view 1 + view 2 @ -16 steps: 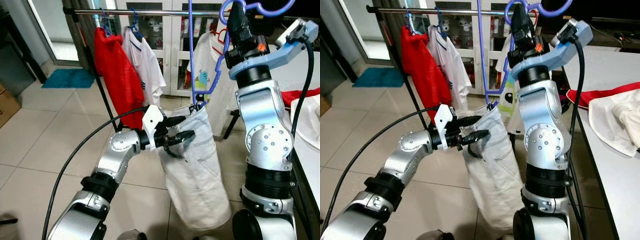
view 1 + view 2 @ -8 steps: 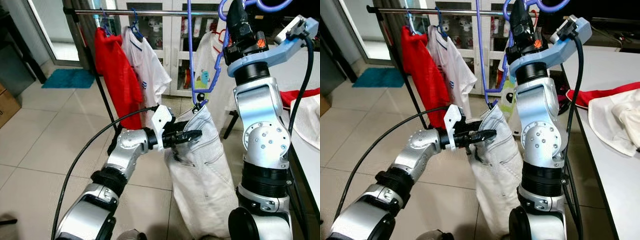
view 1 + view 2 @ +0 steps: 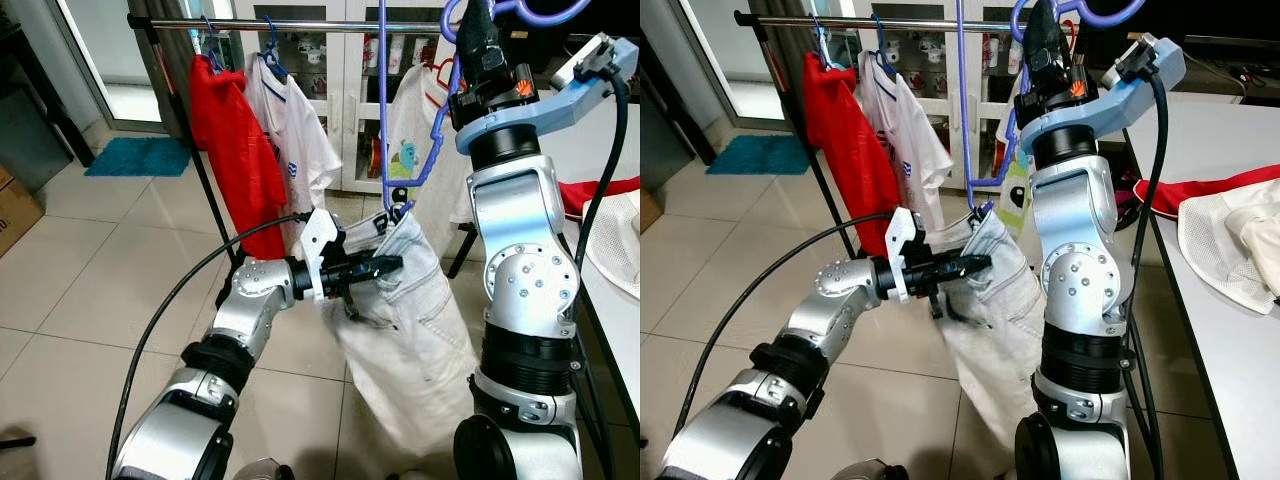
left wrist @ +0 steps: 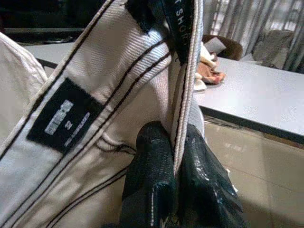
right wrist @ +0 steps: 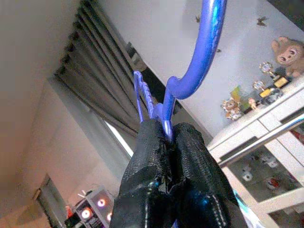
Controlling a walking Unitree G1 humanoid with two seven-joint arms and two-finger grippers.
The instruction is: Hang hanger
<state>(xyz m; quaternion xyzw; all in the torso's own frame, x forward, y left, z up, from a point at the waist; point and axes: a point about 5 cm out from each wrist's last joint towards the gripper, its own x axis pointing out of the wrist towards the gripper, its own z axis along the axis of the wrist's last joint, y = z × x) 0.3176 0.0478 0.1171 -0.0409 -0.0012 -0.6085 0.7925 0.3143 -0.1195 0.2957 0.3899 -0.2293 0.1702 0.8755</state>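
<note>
A blue hanger (image 3: 381,110) hangs from my right gripper (image 3: 478,18), which is shut on it just below the hook, up near the clothes rail (image 3: 300,22). In the right wrist view the black fingertips (image 5: 151,142) pinch the blue hanger (image 5: 205,47). Pale denim shorts (image 3: 405,310) dangle from a clip at the hanger's lower end. My left gripper (image 3: 385,265) is shut on the shorts' waistband. The left wrist view has the waistband (image 4: 183,90) held between both fingers (image 4: 152,161).
A red shirt (image 3: 235,150) and a white shirt (image 3: 300,130) hang on the rail's left part, and a printed white top (image 3: 412,130) hangs behind the hanger. The rack's upright (image 3: 200,170) stands at left. A table (image 3: 1230,330) with clothes is at right. A glass cabinet stands behind.
My left gripper was open beside the shorts, then moved in and shut on the waistband. The shorts now spread out more. The right gripper holds the hanger in much the same place.
</note>
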